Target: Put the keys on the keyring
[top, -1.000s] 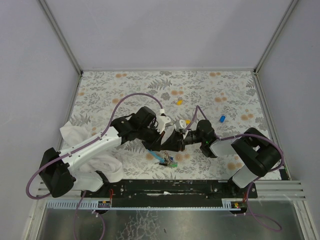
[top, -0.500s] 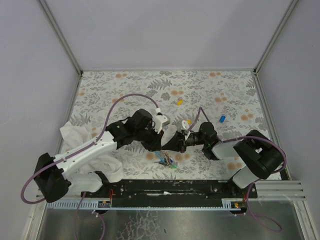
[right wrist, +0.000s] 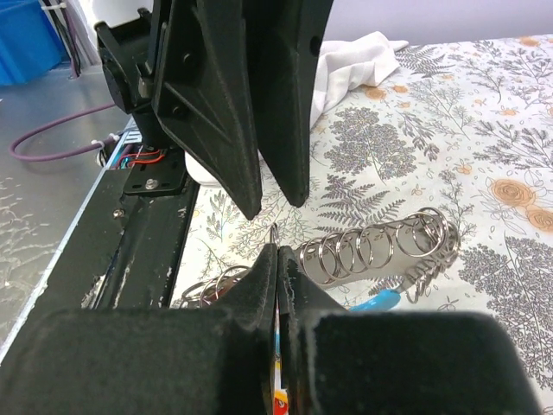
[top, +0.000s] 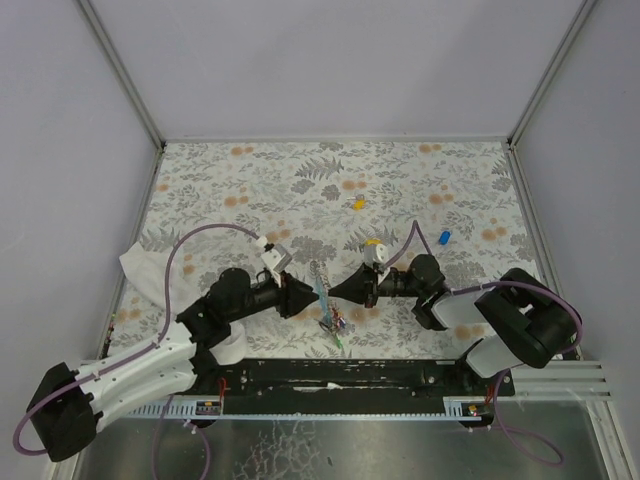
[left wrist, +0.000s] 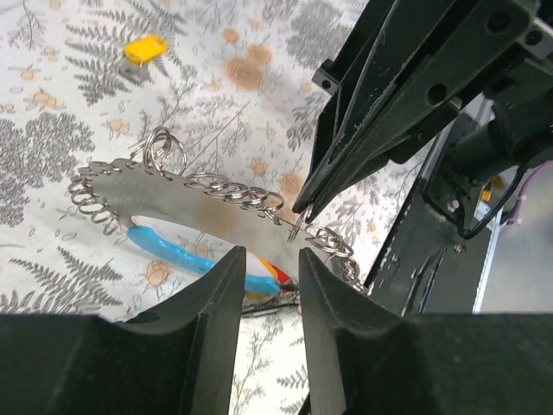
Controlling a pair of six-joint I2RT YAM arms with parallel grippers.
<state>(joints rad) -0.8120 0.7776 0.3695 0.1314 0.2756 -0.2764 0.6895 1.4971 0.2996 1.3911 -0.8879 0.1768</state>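
The keyring [top: 320, 283], a curved grey strap [left wrist: 199, 212] hung with metal rings and a light-blue section [left wrist: 168, 251], hangs between both grippers. My right gripper [right wrist: 276, 251] is shut on one small ring [left wrist: 296, 226] partway along the strap's edge. My left gripper [left wrist: 272, 255] faces it, open, with nothing between its fingers, just short of the strap. Coloured keys [top: 336, 322] hang in a bunch below the strap. A loose yellow key [top: 358, 203] and a blue key [top: 445, 237] lie farther back.
A crumpled white cloth [top: 150, 270] lies at the left beside my left arm. The black base rail [top: 340, 375] runs along the near edge. Grey walls close in the patterned table [top: 250, 170] on three sides.
My left arm has swung down and back toward the near left, and its gripper has opened. My right gripper has shut on the ring and shifted slightly right.
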